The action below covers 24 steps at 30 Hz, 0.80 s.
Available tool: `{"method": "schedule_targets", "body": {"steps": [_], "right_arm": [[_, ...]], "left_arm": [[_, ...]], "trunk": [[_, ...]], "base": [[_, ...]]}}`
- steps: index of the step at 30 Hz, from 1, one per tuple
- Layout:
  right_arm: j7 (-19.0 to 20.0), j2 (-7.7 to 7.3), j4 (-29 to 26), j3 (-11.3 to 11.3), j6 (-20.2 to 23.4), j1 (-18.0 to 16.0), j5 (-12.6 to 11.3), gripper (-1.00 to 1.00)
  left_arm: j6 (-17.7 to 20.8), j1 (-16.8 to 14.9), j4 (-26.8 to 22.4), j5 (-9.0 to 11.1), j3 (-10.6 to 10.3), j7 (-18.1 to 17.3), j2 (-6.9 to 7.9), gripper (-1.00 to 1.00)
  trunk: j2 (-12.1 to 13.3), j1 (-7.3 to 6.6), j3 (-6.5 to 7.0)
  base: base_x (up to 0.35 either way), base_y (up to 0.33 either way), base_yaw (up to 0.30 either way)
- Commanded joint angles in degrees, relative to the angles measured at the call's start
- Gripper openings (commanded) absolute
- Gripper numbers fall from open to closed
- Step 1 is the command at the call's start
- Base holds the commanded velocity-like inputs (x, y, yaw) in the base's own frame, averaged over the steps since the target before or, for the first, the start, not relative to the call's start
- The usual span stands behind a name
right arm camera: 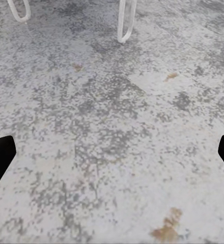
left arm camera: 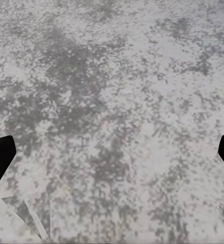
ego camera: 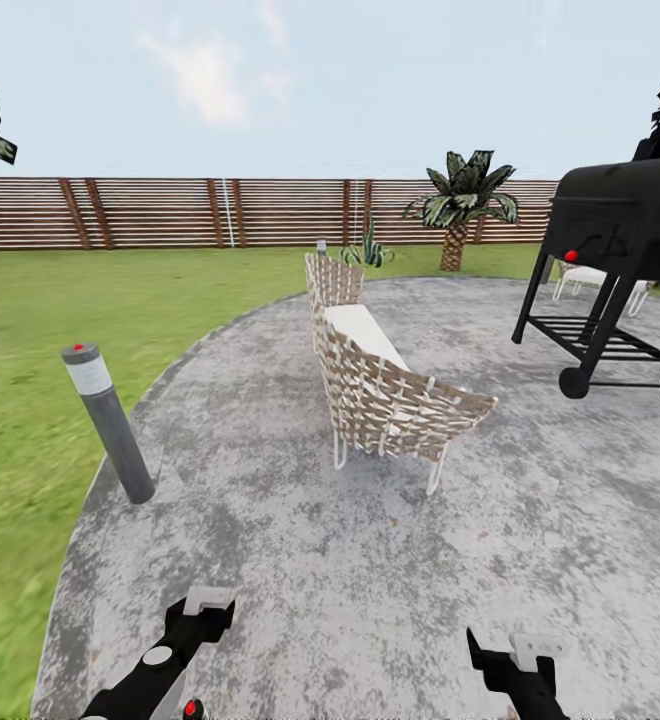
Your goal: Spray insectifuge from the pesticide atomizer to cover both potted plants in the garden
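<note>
I stand on a round grey stone patio (ego camera: 370,560) in the garden, with lawn (ego camera: 30,400) to the left and a brown slat fence (ego camera: 170,212) behind. The pesticide atomizer is partly in view. A small plant with pointed green leaves (ego camera: 368,250) rises behind the woven chair; its base is hidden, so I cannot tell if it is one of the potted plants. My left gripper (ego camera: 208,600) (left arm camera: 112,157) and right gripper (ego camera: 535,645) (right arm camera: 112,157) hang low over bare stone. Both are open and hold nothing.
A woven lounge chair (ego camera: 380,380) with a white cushion stands mid-patio, its white legs (right arm camera: 124,20) near my right gripper. A black grill on wheels (ego camera: 620,270) is at the right. A grey bollard lamp (ego camera: 110,420) leans at the patio's left edge. A palm (ego camera: 460,205) grows by the fence.
</note>
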Motion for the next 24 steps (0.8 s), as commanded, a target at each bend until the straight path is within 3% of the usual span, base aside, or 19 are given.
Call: {"method": "schedule_targets", "body": {"steps": [1,10,16,24], "right_arm": [[-0.04,-0.01,0.02,0.02,-0.19,-0.03,-0.34,1.00],[-0.09,-0.09,0.02,-0.13,-0.19,-0.03,-0.34,1.00],[-0.10,-0.09,0.02,-0.18,-0.19,-0.03,-0.34,1.00],[-0.10,-0.09,0.02,-0.14,-0.19,-0.02,-0.34,1.00]], "left_arm": [[-0.22,-0.03,0.04,-0.30,-0.02,0.02,0.04,1.00],[-0.32,0.01,0.10,-0.36,-0.02,0.02,0.08,1.00],[-3.75,0.05,0.19,-0.33,-0.02,0.02,0.30,1.00],[-4.40,0.05,0.22,-0.30,-0.06,0.02,0.26,1.00]], "trunk": [[-0.43,0.21,-0.26],[-4.04,2.19,-2.57],[-6.45,3.51,-4.19],[-9.66,5.27,-6.35]], "base": [[0.000,0.000,-0.004],[0.000,0.000,-0.001],[0.000,0.000,0.000],[0.000,0.000,0.000]]}}
